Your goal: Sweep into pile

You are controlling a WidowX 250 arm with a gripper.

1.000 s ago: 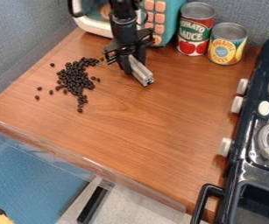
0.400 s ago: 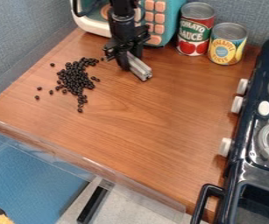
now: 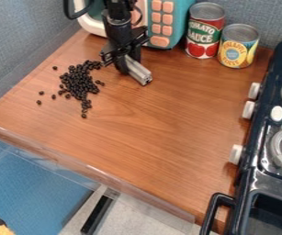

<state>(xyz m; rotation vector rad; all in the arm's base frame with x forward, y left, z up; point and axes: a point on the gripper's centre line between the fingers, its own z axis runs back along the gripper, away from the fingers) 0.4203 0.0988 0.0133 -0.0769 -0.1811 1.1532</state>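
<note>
1. The brown wood-grain counter (image 3: pixel 167 128) spreads out in front of the teal-and-white plastic toy microwave (image 3: pixel 182 22), which has peach buttons and stands at the back.
2. The task's thing, a loose heap of small, round black beans (image 3: pixel 78 82), lies in front of the microwave, off towards the view's left. It has a ragged trail on its near side and a few strays apart on its outer side.
3. The black two-finger gripper (image 3: pixel 128 63) hangs just in front of the microwave, between it and the open wood. Its fingers are closed around a ridged, silver-grey bar (image 3: pixel 138 71), which slants down towards the counter beside the heap, apart from the beans.
4. A red-labelled metal can (image 3: pixel 205 32) and a shorter yellow-and-blue-labelled can (image 3: pixel 238 48) stand beside the microwave on the view's right; the black toy stove (image 3: pixel 257 137) is farther out that way.
5. The step in hand looks like lining up the bar for a sweep, with the heap only partly gathered.
6. The next move probably calls for setting the bar low outside the strays or the trail, then pushing gently inward. Too quick a stroke could roll beans past the heap.
</note>
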